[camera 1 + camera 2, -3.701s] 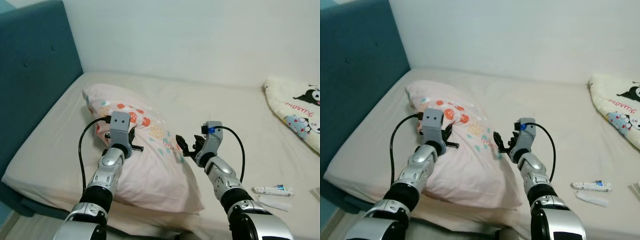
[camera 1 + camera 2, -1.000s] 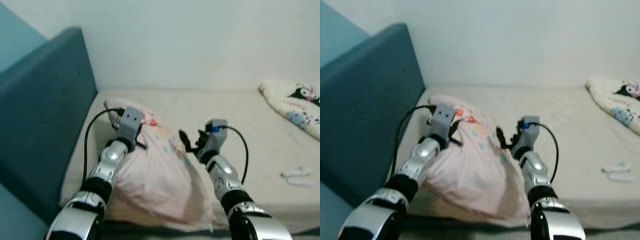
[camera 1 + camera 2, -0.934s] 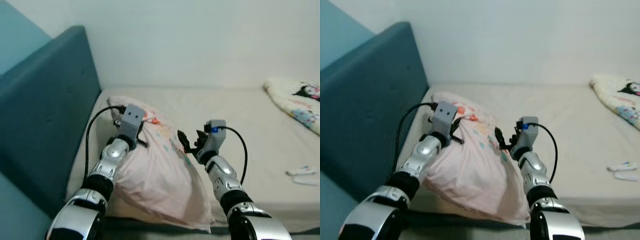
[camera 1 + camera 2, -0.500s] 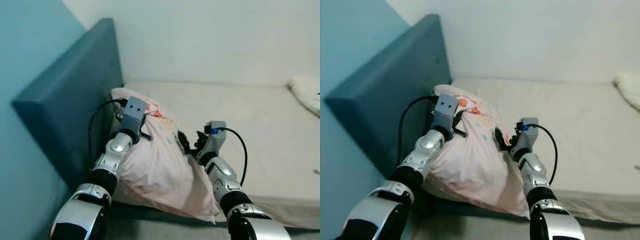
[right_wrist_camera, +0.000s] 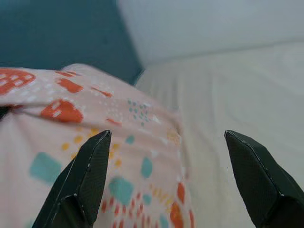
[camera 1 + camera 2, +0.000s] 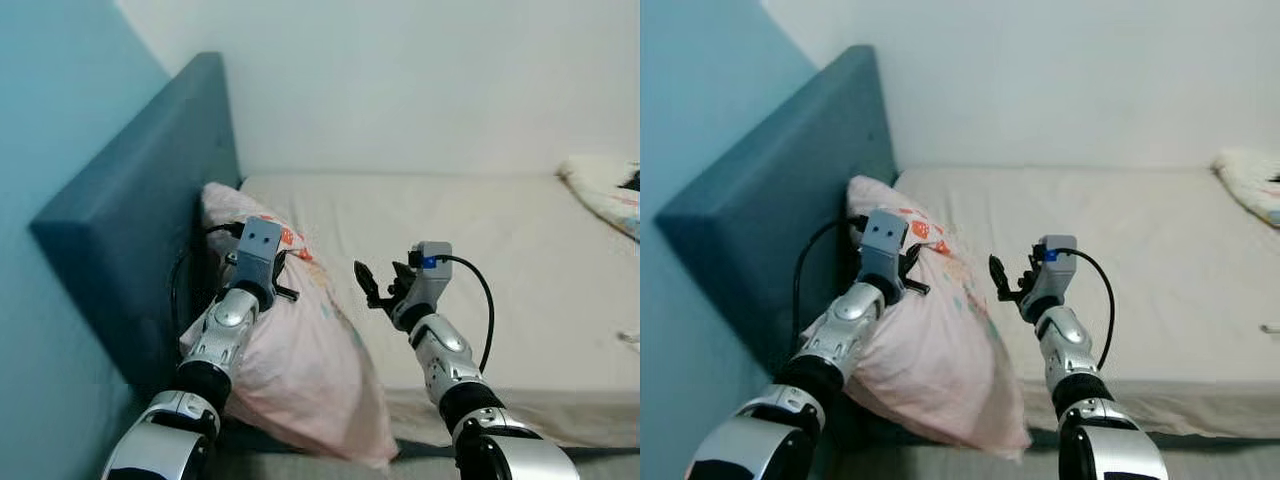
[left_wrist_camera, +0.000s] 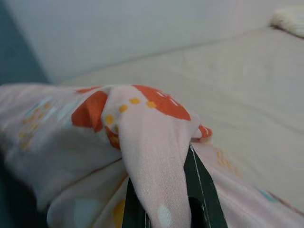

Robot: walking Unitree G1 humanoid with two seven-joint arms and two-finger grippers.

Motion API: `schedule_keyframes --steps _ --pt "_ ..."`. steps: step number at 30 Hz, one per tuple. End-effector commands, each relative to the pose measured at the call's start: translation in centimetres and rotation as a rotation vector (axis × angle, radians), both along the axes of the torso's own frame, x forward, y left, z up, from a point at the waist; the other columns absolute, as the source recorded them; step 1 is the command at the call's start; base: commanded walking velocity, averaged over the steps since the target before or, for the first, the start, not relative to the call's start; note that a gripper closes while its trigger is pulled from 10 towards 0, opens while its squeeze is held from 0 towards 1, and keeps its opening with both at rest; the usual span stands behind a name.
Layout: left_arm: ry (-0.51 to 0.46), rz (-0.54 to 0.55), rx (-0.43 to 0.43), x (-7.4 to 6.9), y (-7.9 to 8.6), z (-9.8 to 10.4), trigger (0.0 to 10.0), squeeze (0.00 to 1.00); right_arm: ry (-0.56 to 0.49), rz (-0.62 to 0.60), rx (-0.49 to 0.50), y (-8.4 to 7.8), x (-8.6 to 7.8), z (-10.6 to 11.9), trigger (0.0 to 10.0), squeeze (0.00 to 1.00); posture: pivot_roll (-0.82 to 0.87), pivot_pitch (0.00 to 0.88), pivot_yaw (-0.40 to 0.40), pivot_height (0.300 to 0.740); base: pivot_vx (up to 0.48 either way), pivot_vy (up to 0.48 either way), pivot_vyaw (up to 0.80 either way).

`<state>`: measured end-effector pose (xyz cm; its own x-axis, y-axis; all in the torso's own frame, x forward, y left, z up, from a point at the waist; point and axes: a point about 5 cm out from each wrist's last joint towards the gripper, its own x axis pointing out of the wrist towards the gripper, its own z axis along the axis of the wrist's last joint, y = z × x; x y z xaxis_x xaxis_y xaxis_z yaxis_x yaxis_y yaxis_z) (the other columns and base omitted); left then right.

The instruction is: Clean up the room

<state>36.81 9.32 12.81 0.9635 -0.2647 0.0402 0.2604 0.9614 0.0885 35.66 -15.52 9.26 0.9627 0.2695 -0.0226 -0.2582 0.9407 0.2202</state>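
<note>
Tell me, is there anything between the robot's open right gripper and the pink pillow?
No. In the right wrist view the right gripper hangs open just off the pillow, with only bare mattress beyond. The left gripper pinches the pillow's fabric.

Bed [image 6: 480, 230]: mattress under a plain cream sheet, set into a room corner against a white wall, with a padded teal headboard [image 6: 150, 200] at the robot's left. On it: one pink pillow [image 6: 300, 350] printed with orange and teal shapes, leaning against the headboard and overhanging the near edge; one cartoon-print blanket [image 6: 605, 190] (partly cut off) at the far right.
</note>
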Motion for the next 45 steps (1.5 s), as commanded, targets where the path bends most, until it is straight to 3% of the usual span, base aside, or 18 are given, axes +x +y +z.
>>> schedule_keyframes --steps 1,9,10,12,13,19,23,26,28,29,32,35,36,37,38,40,42,45 --pt "-0.106 -0.028 -0.037 0.2 -0.8 2.3 10.0 0.0 0.002 -0.015 0.014 -0.2 0.0 0.0 10.0 0.0 -0.12 0.0 0.008 0.74 0.412 0.0 0.0" --pt "-0.121 -0.026 -0.043 0.3 -0.8 2.6 10.0 0.0 -0.014 -0.018 0.015 -0.3 0.0 0.2 10.0 0.0 -0.13 0.0 0.011 0.74 0.398 0.0 0.0" --pt "-0.143 0.012 -0.059 0.6 -0.1 3.3 10.0 0.0 -0.017 -0.018 0.015 -0.3 0.0 0.2 10.0 0.0 -0.13 0.0 0.011 0.74 0.375 0.0 0.0" --pt "-0.143 0.012 -0.059 0.6 -0.1 3.3 10.0 0.0 -0.017 -0.018 0.015 -0.3 0.0 0.2 10.0 0.0 -0.13 0.0 0.011 0.74 0.375 0.0 0.0" --pt "-0.181 0.067 -0.1 1.1 1.1 4.6 10.0 0.0 -0.021 -0.016 0.016 -0.3 0.0 0.3 10.0 0.0 -0.13 0.0 0.008 0.74 0.375 0.0 0.0" --pt "-0.21 0.078 -0.145 1.3 1.6 5.7 10.0 0.0 -0.021 -0.014 0.016 -0.3 0.0 0.3 10.0 0.0 -0.13 0.0 0.008 0.74 0.365 0.0 0.0" --pt "-0.217 -0.024 -0.182 0.4 -0.5 5.3 10.0 0.0 -0.022 -0.006 0.019 0.0 0.1 0.3 10.0 0.0 -0.12 0.0 0.008 0.74 0.318 0.0 0.0" --pt "-0.213 -0.034 -0.191 0.2 -0.9 5.1 10.0 0.0 -0.023 -0.005 0.018 0.0 0.0 0.3 10.0 0.0 -0.13 0.0 0.007 0.74 0.096 0.0 0.0" --pt "-0.218 -0.061 -0.271 0.0 -1.6 5.6 10.0 0.0 -0.024 -0.003 0.015 0.0 0.0 0.3 10.0 0.0 -0.13 0.0 0.005 0.74 0.0 0.0 0.0" --pt "-0.218 -0.061 -0.271 0.0 -1.6 5.6 10.0 0.0 -0.024 -0.003 0.015 0.0 0.0 0.3 10.0 0.0 -0.13 0.0 0.005 0.74 0.0 0.0 0.0" --pt "-0.312 -0.11 -0.424 -0.5 -2.7 8.4 10.0 0.0 -0.025 -0.001 0.01 -0.1 0.0 0.3 10.0 0.0 -0.14 0.0 0.001 0.74 0.0 0.0 0.0" --pt "-0.346 -0.102 -0.43 -0.4 -2.6 9.1 10.0 0.0 -0.025 0.0 0.009 -0.2 0.0 0.3 10.0 0.0 -0.14 0.0 0.002 0.74 0.0 0.0 0.0" --pt "-0.309 -0.038 -0.361 0.3 -2.0 7.7 10.0 0.0 -0.025 -0.001 0.009 -0.2 0.1 0.4 10.0 0.0 -0.14 0.0 -0.002 0.74 0.0 0.0 0.0" --pt "-0.309 -0.038 -0.361 0.3 -2.0 7.7 10.0 0.0 -0.025 -0.001 0.009 -0.2 0.1 0.4 10.0 0.0 -0.14 0.0 -0.002 0.74 0.0 0.0 0.0" --pt "-0.229 0.0 -0.314 0.6 -1.5 5.7 10.0 0.0 -0.024 0.0 0.01 -0.1 0.1 0.4 10.0 0.0 -0.14 0.0 -0.001 0.74 0.0 0.0 0.0" --pt "-0.074 0.029 -0.103 0.0 -0.9 0.7 10.0 0.0 -0.025 0.005 0.011 0.1 0.1 0.4 10.0 0.0 -0.14 0.0 -0.001 0.74 0.0 0.0 0.0" --pt "-0.074 0.029 -0.103 0.0 -0.9 0.7 10.0 0.0 -0.025 0.005 0.011 0.1 0.1 0.4 10.0 0.0 -0.14 0.0 -0.001 0.74 0.0 0.0 0.0" --pt "0.164 0.013 0.459 -3.6 0.4 -8.1 10.0 0.0 -0.021 0.032 0.002 0.6 -0.1 0.2 10.0 0.0 -0.2 0.0 0.001 0.74 0.0 0.0 0.0"
